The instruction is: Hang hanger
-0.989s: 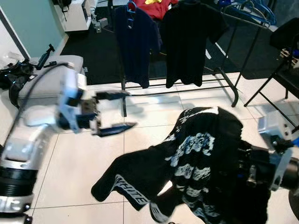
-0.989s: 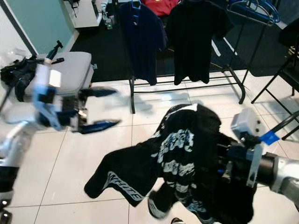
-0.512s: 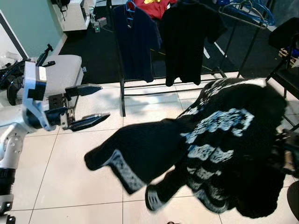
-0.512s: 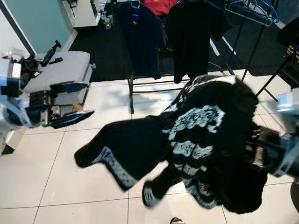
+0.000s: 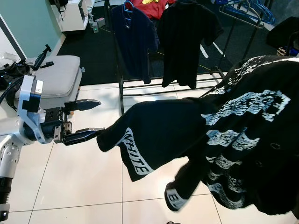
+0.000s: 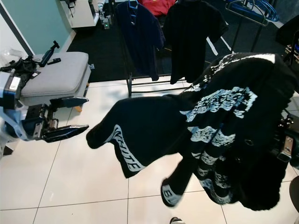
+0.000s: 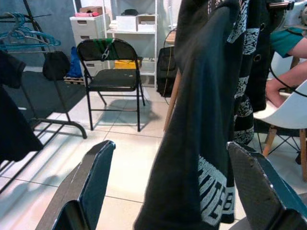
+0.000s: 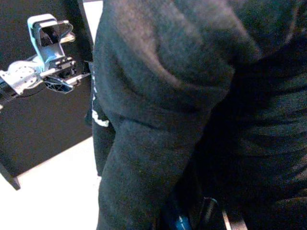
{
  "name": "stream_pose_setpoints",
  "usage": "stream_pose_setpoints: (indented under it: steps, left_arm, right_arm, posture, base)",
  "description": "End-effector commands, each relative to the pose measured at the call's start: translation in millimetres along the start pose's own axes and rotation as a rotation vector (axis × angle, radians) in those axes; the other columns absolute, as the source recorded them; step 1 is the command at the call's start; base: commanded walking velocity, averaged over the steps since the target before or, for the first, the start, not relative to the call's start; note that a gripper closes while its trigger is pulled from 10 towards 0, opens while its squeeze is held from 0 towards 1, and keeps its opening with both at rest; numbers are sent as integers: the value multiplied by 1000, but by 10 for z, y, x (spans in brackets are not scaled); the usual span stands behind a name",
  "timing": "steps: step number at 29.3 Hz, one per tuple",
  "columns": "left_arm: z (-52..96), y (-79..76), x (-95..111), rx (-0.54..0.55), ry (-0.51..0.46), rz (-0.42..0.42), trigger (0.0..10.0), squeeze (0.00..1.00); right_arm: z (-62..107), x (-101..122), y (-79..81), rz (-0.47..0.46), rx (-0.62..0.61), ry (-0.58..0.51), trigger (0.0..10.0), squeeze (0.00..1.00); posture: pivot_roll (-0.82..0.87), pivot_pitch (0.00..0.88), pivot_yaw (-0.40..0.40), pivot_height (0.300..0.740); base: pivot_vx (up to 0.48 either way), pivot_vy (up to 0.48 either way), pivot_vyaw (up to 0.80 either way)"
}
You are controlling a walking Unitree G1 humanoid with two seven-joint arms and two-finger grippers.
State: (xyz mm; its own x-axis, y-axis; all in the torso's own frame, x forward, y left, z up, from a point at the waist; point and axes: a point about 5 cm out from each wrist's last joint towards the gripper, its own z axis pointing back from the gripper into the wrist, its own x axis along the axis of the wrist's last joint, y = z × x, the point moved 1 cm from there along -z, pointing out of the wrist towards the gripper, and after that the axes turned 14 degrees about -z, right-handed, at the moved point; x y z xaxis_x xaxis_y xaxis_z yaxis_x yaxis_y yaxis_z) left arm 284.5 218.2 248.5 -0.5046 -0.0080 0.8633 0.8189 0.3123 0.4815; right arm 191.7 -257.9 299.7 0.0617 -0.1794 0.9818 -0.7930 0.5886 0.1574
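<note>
A black garment with white print (image 5: 233,135) hangs in the air off my right arm, and one sleeve marked WHITE (image 5: 135,154) reaches out to the left. My right gripper (image 8: 194,218) is buried under the fabric. A bit of blue hanger (image 8: 180,223) shows at its fingers, and it seems shut on that. My left gripper (image 5: 83,120) is open beside the sleeve's end, which lies just off its lower finger (image 5: 86,136). In the left wrist view the sleeve (image 7: 201,143) hangs between the two fingers without touching them.
A clothes rack (image 5: 122,88) stands at the back with a navy shirt (image 5: 135,39), a black shirt (image 5: 187,42) and spare blue hangers (image 5: 254,9). A grey padded seat (image 5: 53,79) is at the left. A folding chair (image 7: 112,72) and a seated person's arm (image 7: 288,81) are nearby.
My right arm has lifted the garment up off the floor, and its sleeve has risen to my left gripper. The left gripper has drawn back to the left and stayed open.
</note>
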Motion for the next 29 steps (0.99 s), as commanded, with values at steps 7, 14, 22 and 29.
stream_pose_setpoints:
  steps: [7, 14, 22, 29]
  left_arm:
    - [-409, -350, -171, -122, -57, 81, 10000, 0]
    - [-661, -349, -242, -67, -48, 43, 10000, 0]
    - [-658, -248, -237, 0, -28, 13, 0, 0]
    - [-598, -185, -233, 51, -5, -17, 0, 0]
  right_arm:
    - [-37, 57, 62, 6, 44, -21, 0, 0]
    - [-65, 18, 68, -10, 54, -14, 0, 0]
    - [-97, -17, 77, -26, 63, -14, 0, 0]
    - [-107, -23, 84, -31, 67, -15, 0, 0]
  posture:
    - [-98, 161, 39, 740]
    - [-99, 162, 40, 740]
    - [-99, 162, 40, 740]
    - [-93, 166, 40, 740]
  base:
    - [0, 0, 0]
    - [0, 0, 0]
    - [0, 0, 0]
    - [0, 0, 0]
